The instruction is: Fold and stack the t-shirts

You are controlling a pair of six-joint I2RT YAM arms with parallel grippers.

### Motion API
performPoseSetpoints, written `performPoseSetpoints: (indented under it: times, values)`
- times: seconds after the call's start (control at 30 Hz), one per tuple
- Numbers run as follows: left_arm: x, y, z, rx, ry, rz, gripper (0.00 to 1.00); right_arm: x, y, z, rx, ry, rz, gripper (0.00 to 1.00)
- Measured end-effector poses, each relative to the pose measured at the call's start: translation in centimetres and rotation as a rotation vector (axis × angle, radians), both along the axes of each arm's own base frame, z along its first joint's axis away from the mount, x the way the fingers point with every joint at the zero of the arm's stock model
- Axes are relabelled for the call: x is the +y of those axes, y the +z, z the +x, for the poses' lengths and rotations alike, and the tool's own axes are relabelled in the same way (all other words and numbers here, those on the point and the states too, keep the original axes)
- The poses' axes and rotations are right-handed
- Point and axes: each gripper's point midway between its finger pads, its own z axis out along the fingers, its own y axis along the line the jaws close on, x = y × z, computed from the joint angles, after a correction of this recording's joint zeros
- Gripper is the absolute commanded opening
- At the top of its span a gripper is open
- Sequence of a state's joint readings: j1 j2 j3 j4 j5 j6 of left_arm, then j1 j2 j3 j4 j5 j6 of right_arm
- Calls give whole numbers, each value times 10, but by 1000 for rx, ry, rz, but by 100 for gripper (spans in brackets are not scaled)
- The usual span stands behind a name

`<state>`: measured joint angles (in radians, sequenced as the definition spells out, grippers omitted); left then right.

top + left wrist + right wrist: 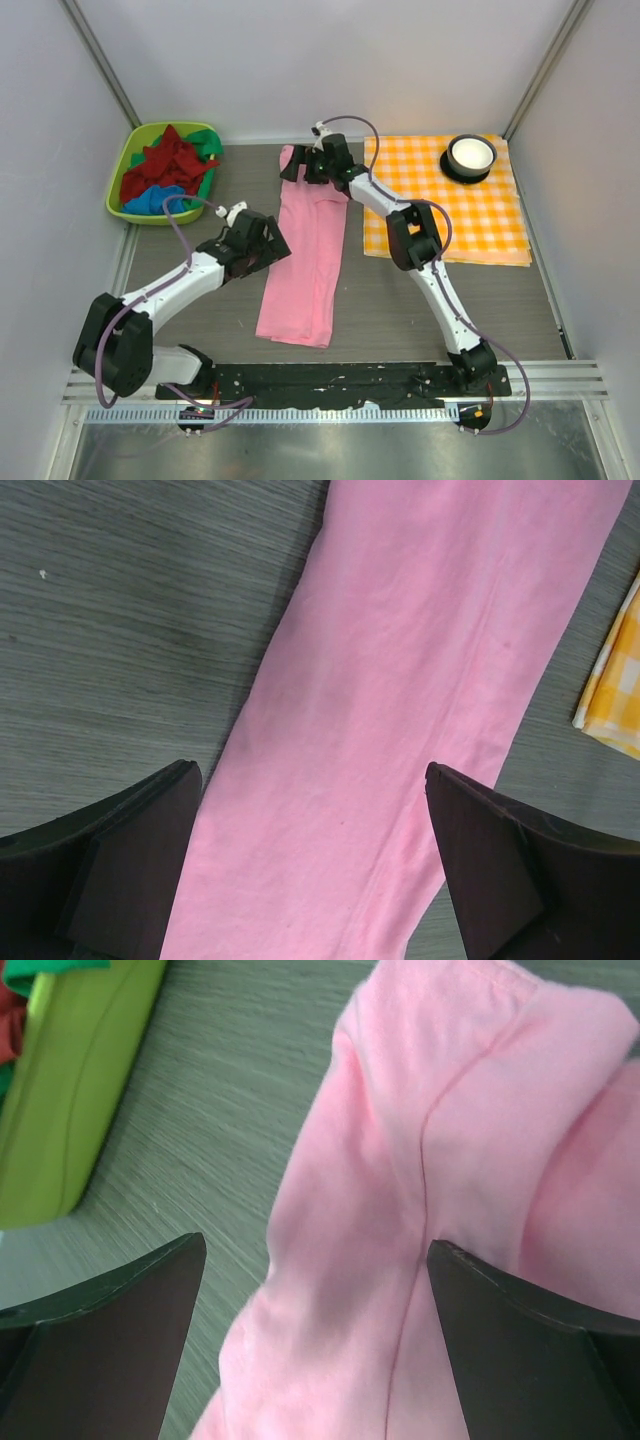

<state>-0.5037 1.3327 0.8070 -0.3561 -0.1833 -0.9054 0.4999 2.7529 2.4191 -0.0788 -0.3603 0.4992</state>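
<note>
— Pink is what we meet first: a light pink, soft cloth t-shirt (303, 262) folded into a long strip on the grey wood-grain table (400, 310), its near end close to the arm bases.

— Do we have a grip on it?

— No. Our left gripper (272, 245) hangs over the strip's left edge about halfway along, jaws spread wide with nothing pinched. From the left wrist, the pink cloth runs between the two dark fingers (120, 860).

— And farther along?

— Our right gripper (318, 165) is over the far end, where the cloth bunches around a seam. Its jaws also stand wide apart and hold nothing.

— Where are the others?

— At the far left, in a lime-green plastic tray (120, 195): a dark red shirt (165, 160), a green shirt (207, 140) and a bright blue shirt (155, 200), crumpled together.

— And the far right?

— An orange-and-white checked cloth (480, 215) lies flat, with a white bowl on a black saucer (471, 153) on its far edge.
</note>
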Motion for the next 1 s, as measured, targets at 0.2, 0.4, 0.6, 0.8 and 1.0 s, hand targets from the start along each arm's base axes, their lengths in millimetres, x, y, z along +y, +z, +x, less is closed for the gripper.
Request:
performPoseSetpoints:
  times: [0.2, 0.4, 0.6, 0.8, 1.0]
  values:
    - [10, 9, -11, -26, 12, 2, 100, -36, 45, -34, -51, -64, -117, 100]
    - [29, 6, -38, -4, 26, 28, 100, -90, 183, -93, -233, -263, -173, 100]
    - [46, -28, -85, 113, 23, 45, 100, -110, 198, -210, -222, -341, -198, 93]
    - [44, -45, -121, 170, -10, -46, 100, -146, 44, -326, 60, -303, -499, 82]
    - [34, -50, -142, 188, -42, -150, 100, -167, -5, -405, 170, -292, -603, 78]
